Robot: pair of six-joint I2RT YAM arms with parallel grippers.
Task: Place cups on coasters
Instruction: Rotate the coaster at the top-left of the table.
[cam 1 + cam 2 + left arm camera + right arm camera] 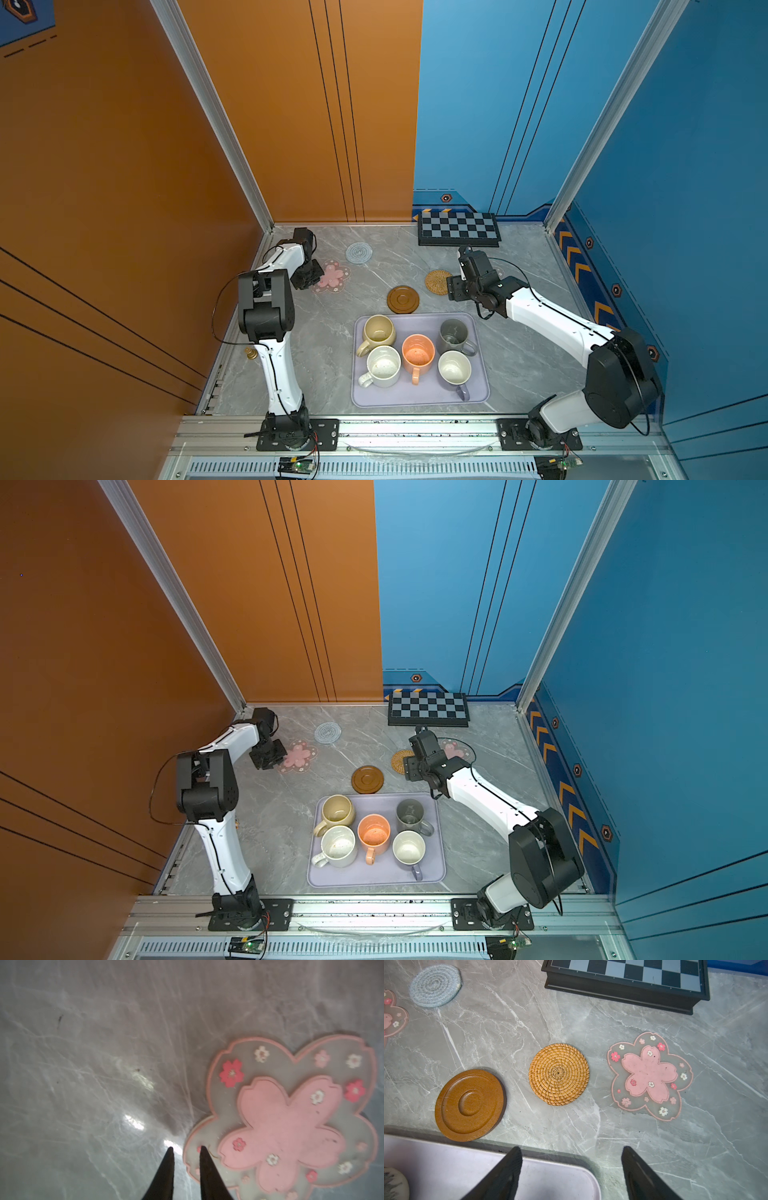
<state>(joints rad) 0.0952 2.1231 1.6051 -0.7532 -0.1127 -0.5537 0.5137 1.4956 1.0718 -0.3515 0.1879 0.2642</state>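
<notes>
Five cups stand on the lavender tray (419,401): beige (378,330), white speckled (383,365), orange (417,353), grey (454,336) and white with a lavender (455,370) handle. Behind the tray lie the coasters: grey spiral (359,252), pink flower (332,276), brown disc (403,299), rattan (437,281) and a second pink flower (650,1076). My left gripper (186,1147) is low at the left flower coaster's edge, its jaws a narrow gap apart, one finger over the rim. My right gripper (571,1148) hovers open and empty near the tray's far right corner.
A black-and-grey checkered board (459,228) lies near the back wall. A small brass object (250,353) sits by the left edge. Orange and blue walls close in the marble table (519,353) on three sides.
</notes>
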